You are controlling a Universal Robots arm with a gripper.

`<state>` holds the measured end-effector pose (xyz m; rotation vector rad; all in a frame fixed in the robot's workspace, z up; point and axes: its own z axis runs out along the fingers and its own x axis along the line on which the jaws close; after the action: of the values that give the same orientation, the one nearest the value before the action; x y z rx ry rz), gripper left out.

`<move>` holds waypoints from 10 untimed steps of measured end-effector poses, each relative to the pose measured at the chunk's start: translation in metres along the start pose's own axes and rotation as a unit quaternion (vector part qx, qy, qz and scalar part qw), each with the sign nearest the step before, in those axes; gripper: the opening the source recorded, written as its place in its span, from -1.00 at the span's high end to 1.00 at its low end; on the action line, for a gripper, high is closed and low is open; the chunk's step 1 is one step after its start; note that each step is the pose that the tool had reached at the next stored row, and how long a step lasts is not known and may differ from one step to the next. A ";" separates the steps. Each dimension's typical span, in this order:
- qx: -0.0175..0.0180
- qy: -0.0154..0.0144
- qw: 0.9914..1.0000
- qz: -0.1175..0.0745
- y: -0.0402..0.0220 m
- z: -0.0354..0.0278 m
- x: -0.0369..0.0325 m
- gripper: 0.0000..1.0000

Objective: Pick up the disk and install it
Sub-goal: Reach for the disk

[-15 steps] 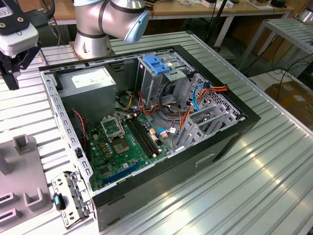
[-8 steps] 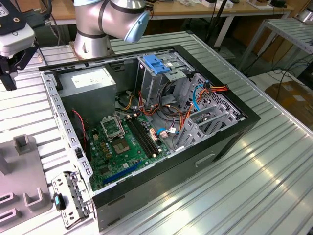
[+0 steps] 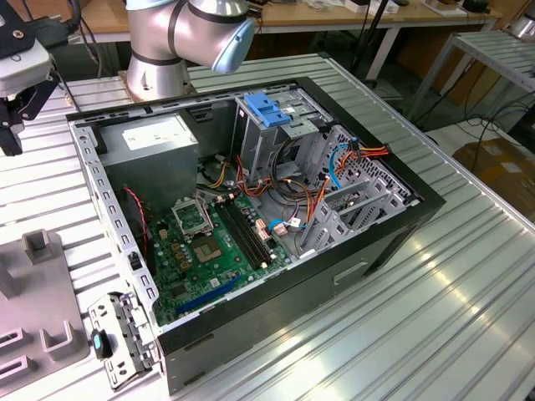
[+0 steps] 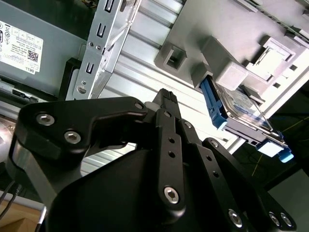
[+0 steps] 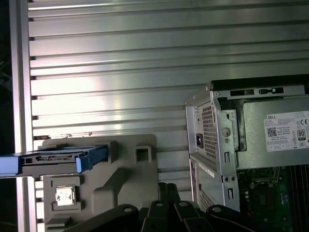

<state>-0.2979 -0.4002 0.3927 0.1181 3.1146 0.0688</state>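
Disk (image 5: 53, 163) on edge in grey holder (image 5: 130, 179), hand (image 4: 166, 96) nr

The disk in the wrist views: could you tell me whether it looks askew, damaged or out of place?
Nothing looks damaged. The disk stands on edge in the grey holder beside the open computer case, one end jutting past the holder's edge; it looks straight, not tilted.

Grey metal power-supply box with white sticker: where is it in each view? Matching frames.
Exterior view: grey metal power-supply box in the open black case, at its far corner, toward the exterior view's left.
Second wrist view: box next to the case's silver frame rail.
First wrist view: box beside the green motherboard.
Shared landmark: grey plastic fixture beside the case.
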 end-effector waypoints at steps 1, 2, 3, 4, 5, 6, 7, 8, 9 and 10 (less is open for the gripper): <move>0.000 0.000 1.000 0.000 0.0000 0.0000 0.0006 0.79; 0.000 0.000 1.000 0.000 -0.0001 0.0000 0.0012 0.79; 0.000 0.000 1.000 0.000 -0.0001 0.0000 0.0017 0.79; 0.000 0.000 1.000 0.000 -0.0002 0.0000 0.0022 0.79; 0.000 0.000 1.000 0.000 -0.0002 -0.0001 0.0027 0.79; 0.000 0.000 1.000 0.000 -0.0002 -0.0001 0.0031 0.79; 0.000 0.000 1.000 0.000 -0.0003 -0.0001 0.0039 0.79; 0.000 0.000 1.000 0.000 -0.0004 -0.0001 0.0048 0.79; 0.000 0.000 1.000 0.000 -0.0004 -0.0002 0.0052 0.79; 0.000 0.000 1.000 0.000 -0.0004 -0.0002 0.0057 0.79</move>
<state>-0.3035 -0.4002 0.3927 0.1181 3.1147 0.0688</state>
